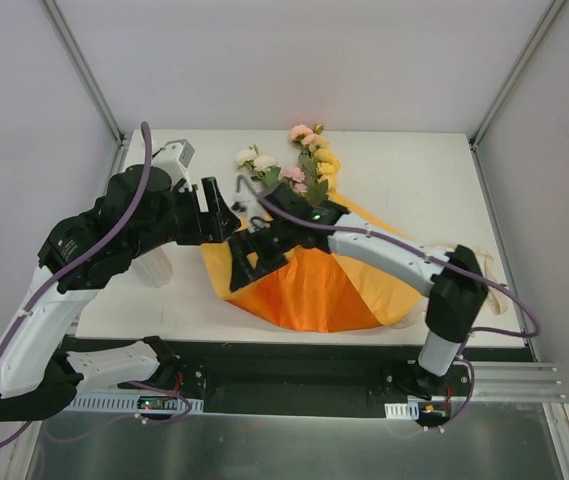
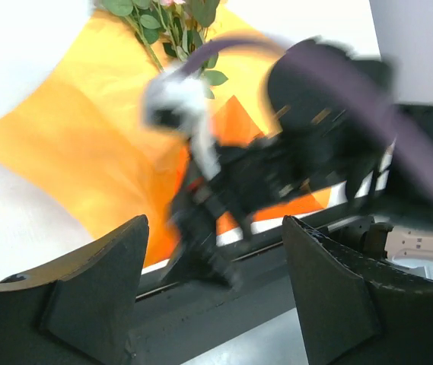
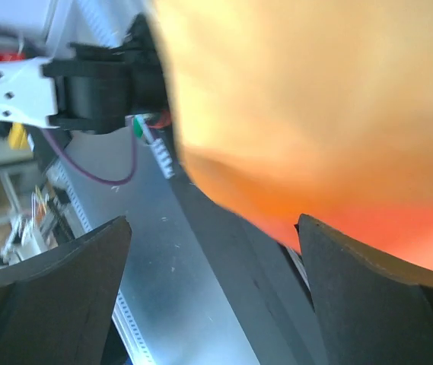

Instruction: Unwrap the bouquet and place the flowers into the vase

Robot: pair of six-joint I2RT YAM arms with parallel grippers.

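- Two sets of jaws, both standing wide with nothing between them: left gripper (image 2: pixel 213 251) and right gripper (image 3: pixel 214 228).
- Orange paper (image 1: pixel 314 285) lies bunched into a raised fold mid-table. The flowers (image 1: pixel 304 165) rest at its 12 o'clock edge, blooms pointing away from the arms and stems running back onto the sheet. The wrap looks undone; no stem is lifted yet.
- Vase (image 1: pixel 154 268) stands at 9 o'clock of the paper, partly under the left arm's forearm.
- Risk one: the vase tips. The left arm hangs right above it, so any low swing or drop of that link would likely knock it over.
- Risk two: the arms clash. Both grippers crowd the paper's 10 o'clock corner, and the left wrist view is filled by the right arm, blurred.
- Risk three: a wrong grab. The right jaws sit close over paper, not stems, so closing here would probably pinch the sheet.
- Risk four: the slick sheet slides when tugged and drags the flowers toward the table (image 1: pixel 414 170) edge.
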